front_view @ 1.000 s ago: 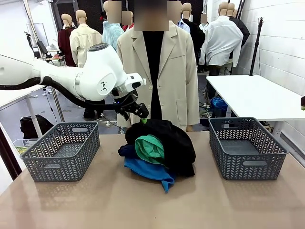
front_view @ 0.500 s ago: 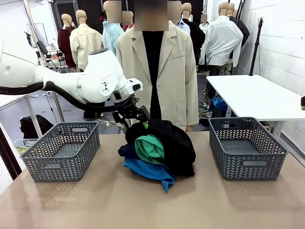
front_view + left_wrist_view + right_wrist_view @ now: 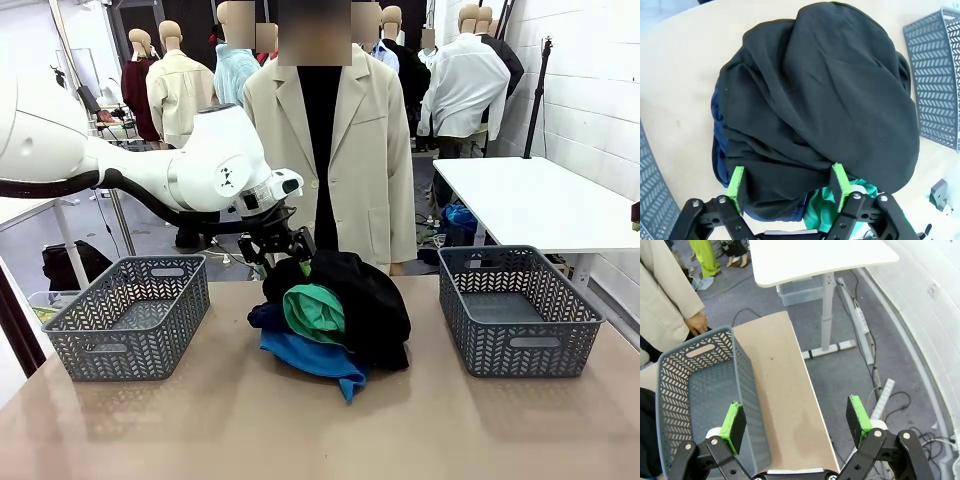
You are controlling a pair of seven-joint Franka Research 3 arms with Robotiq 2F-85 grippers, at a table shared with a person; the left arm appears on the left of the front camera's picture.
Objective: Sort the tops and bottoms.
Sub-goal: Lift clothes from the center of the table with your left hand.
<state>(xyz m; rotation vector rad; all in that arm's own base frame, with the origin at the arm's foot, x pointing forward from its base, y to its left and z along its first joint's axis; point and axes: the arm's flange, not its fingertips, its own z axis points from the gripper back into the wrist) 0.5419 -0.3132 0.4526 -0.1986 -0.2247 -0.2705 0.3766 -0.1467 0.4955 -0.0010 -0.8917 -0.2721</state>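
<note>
The garments lie heaped at the table's middle. A black one (image 3: 360, 295) drapes over the top, an emerald green one (image 3: 314, 312) bulges at the front, a dark navy one (image 3: 265, 318) peeks out left, and a bright blue one (image 3: 312, 356) lies underneath. My left gripper (image 3: 298, 252) is down at the heap's far top. In the left wrist view, the left gripper (image 3: 787, 182) stands open, its fingers straddling a fold of the black garment (image 3: 830, 95), with green (image 3: 820, 210) and navy (image 3: 717, 150) cloth below. My right gripper (image 3: 796, 422) hangs open and holds nothing.
A grey basket (image 3: 130, 315) stands left of the heap and another grey basket (image 3: 520, 310) right of it; the right gripper hovers over that basket's (image 3: 675, 380) outer side and the table end. A person in a beige coat (image 3: 345, 150) stands at the far edge.
My left gripper has come down and slightly right onto the far top of the heap, and its fingers have begun to narrow. The garments and the right gripper have not moved.
</note>
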